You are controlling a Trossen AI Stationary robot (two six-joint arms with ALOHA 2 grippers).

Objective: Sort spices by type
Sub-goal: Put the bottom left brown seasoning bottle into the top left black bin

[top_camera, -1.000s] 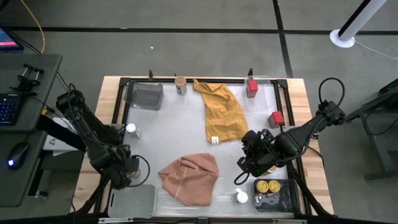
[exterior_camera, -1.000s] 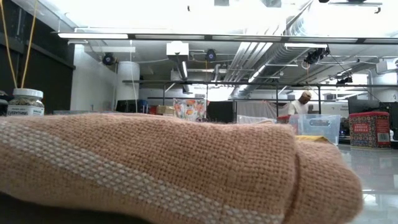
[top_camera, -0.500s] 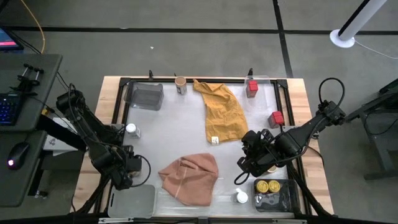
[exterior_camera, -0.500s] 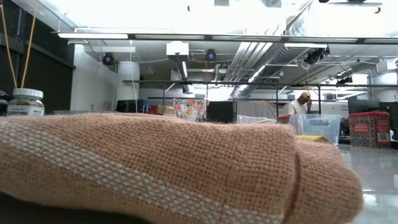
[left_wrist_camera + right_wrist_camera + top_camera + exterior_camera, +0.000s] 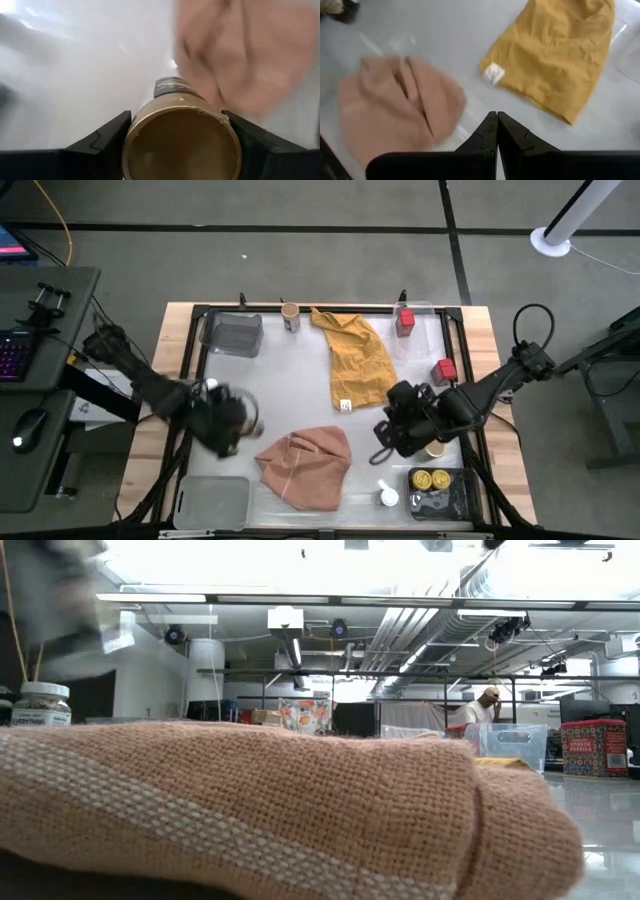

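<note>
Left gripper (image 5: pixel 175 135) clamps a tan-lidded jar (image 5: pixel 181 142) between its fingers, above the table (image 5: pixel 290 380) just left of the pink cloth (image 5: pixel 303 465). Right gripper (image 5: pixel 497 131) empty, fingers pressed together, between pink and mustard cloth (image 5: pixel 358 360).

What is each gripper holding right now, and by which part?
The left gripper holds a tan-lidded jar, its fingers on opposite sides of the body just under the lid. The right gripper is shut and holds nothing.
</note>
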